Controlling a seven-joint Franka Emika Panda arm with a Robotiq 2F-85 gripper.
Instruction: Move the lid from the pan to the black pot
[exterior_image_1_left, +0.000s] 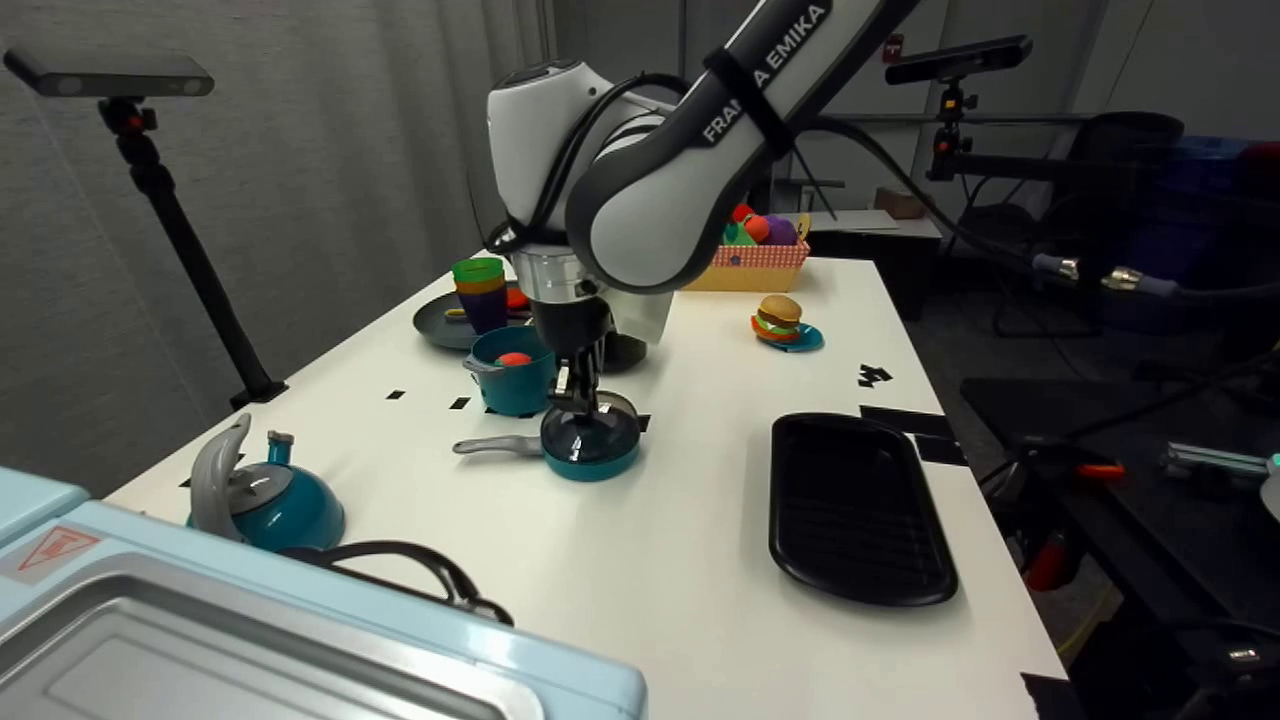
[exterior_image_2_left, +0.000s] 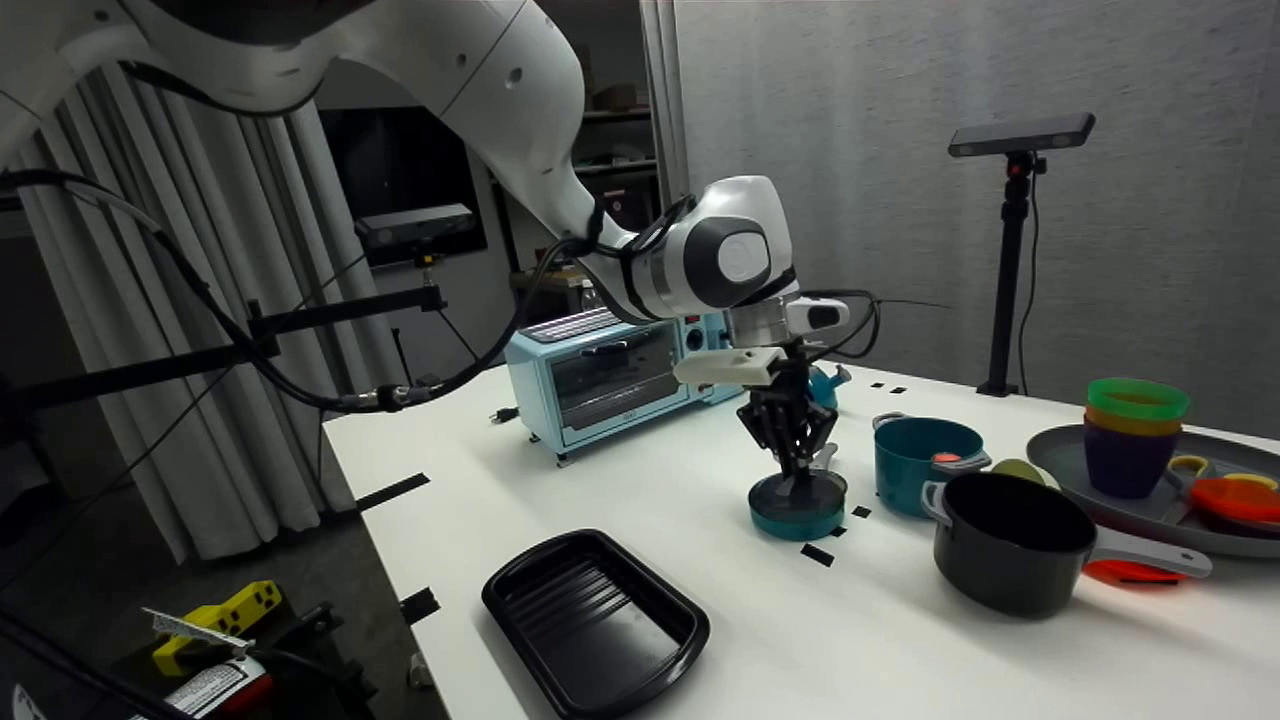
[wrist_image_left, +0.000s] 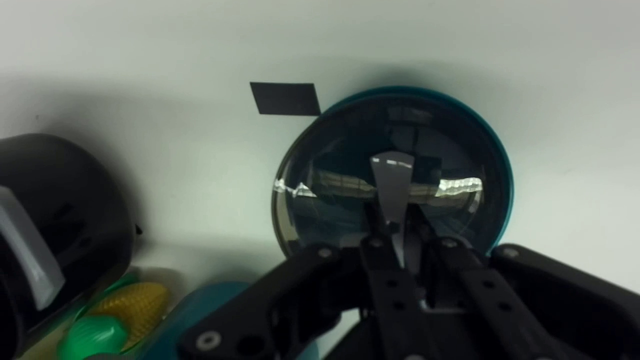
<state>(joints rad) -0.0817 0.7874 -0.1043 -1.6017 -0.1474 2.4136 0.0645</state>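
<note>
Slippage worried us most: the claw (wrist_image_left: 393, 215) was closed on the slim grey handle (wrist_image_left: 393, 172) of the lid (wrist_image_left: 350, 165), and so narrow a hold, we judged, could let the lid swivel or drop during lifting. We saw the lid on the teal pan (exterior_image_1_left: 592, 468), apparently off-centre, with the pan's rim (wrist_image_left: 509, 181) showing along only part of the lid's edge in the wrist view; we could not tell whether it was tilted. If its edge caught that rim, raising it might drag the pan along. We also noted the black pot (exterior_image_2_left: 1005, 570), apart from the pan, with the teal pot (exterior_image_2_left: 910, 475) close beside it. A low carry, we thought, could knock the black pot's side grip (exterior_image_2_left: 936, 502), and a hasty release could leave the lid cocked across its mouth.
</note>
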